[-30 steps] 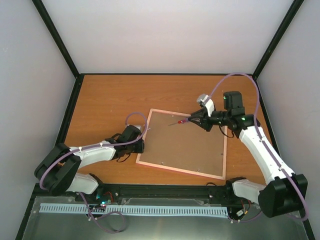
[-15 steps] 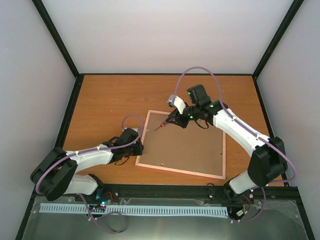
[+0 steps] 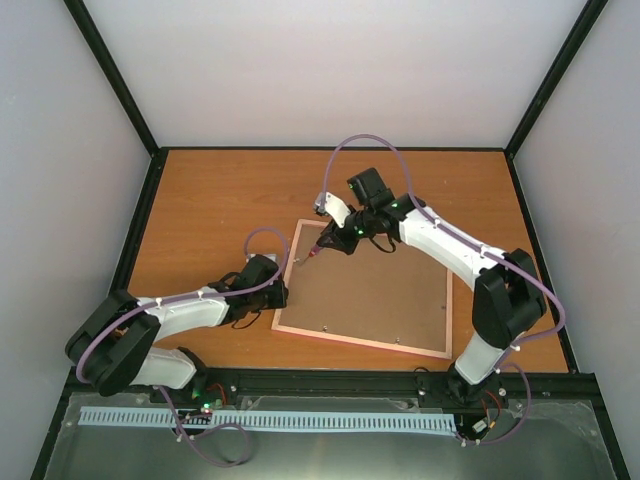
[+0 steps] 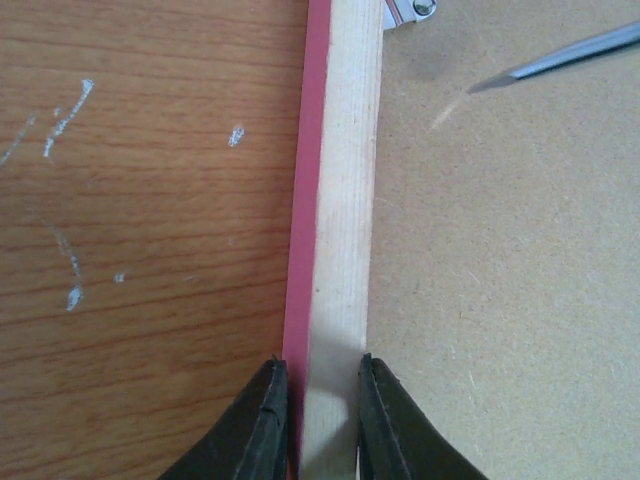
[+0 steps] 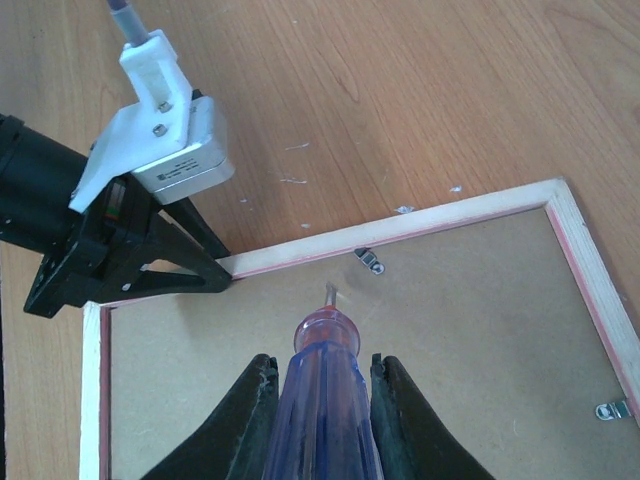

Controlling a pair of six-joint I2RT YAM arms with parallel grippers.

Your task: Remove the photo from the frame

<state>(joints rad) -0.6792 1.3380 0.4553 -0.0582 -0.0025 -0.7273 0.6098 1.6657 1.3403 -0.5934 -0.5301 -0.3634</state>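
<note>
Bracing the frame [image 3: 360,341] so the screwdriver [image 5: 325,400] can reach a clip [image 5: 370,262].
It lies back-up on the surface [image 3: 220,200]; left end effector [image 4: 318,375] pinches its 9 o'clock rail, right end effector [image 5: 322,368] clamped on the screwdriver, tip aimed at the clip on that rail; photo unseen, likely under backing board [image 3: 370,290].

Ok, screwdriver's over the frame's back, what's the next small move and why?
Probably ease the screwdriver forward onto the metal clip and swivel it aside; clips pin the backing board, while the left gripper clamps the frame.
</note>
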